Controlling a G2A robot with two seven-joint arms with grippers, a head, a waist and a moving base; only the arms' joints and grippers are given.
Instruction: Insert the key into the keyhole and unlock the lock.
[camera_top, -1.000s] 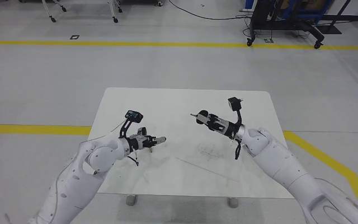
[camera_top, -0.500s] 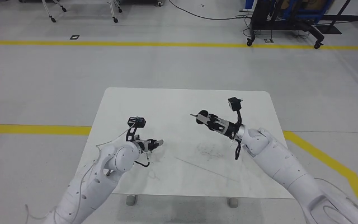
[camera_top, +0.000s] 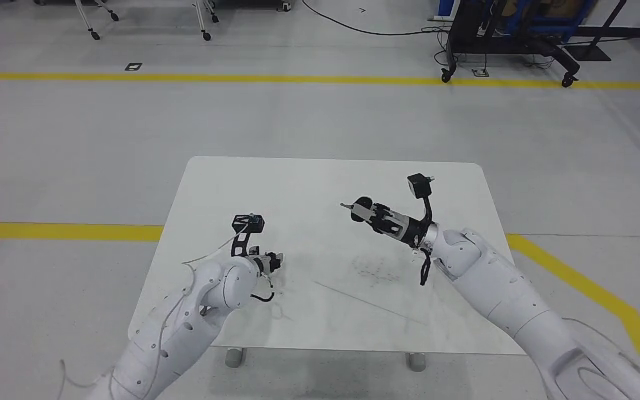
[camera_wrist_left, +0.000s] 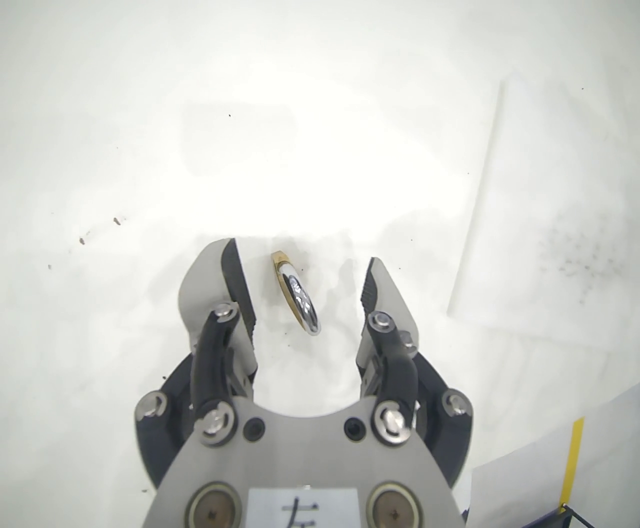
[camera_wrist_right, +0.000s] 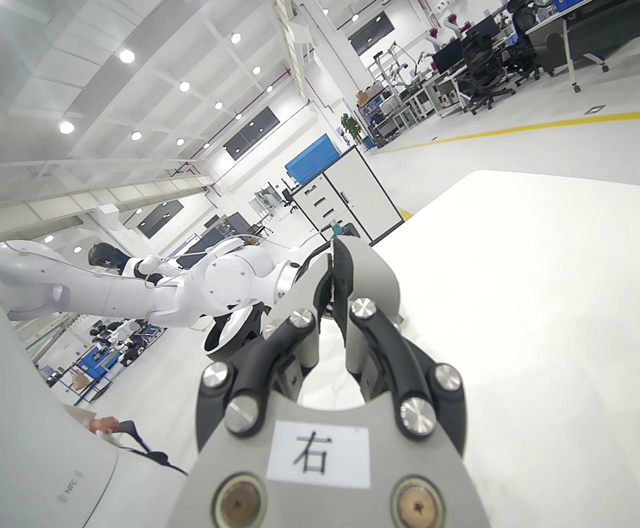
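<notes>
A small brass padlock (camera_wrist_left: 295, 297) with a silver shackle lies on the white table (camera_top: 330, 185). My left gripper (camera_wrist_left: 301, 265) is open and points down over it, one finger on each side and not touching. In the top view the left gripper (camera_top: 272, 262) is near the table's front left. My right gripper (camera_top: 358, 210) hangs above the middle of the table, shut on the key (camera_top: 346, 206), a thin metal sliver sticking out toward the left. In the right wrist view the right gripper (camera_wrist_right: 332, 267) has its pads pressed together and the key is edge-on, hard to make out.
Dark scuff marks (camera_top: 375, 270) and a faint straight line (camera_top: 350, 295) mark the tabletop between the arms. The table's front edge (camera_top: 330, 350) runs close behind the left arm. In the right wrist view the left arm (camera_wrist_right: 220, 285) is seen across the table.
My left gripper has come down toward the table and tipped downward over the padlock. The right arm and the key have stayed still.
</notes>
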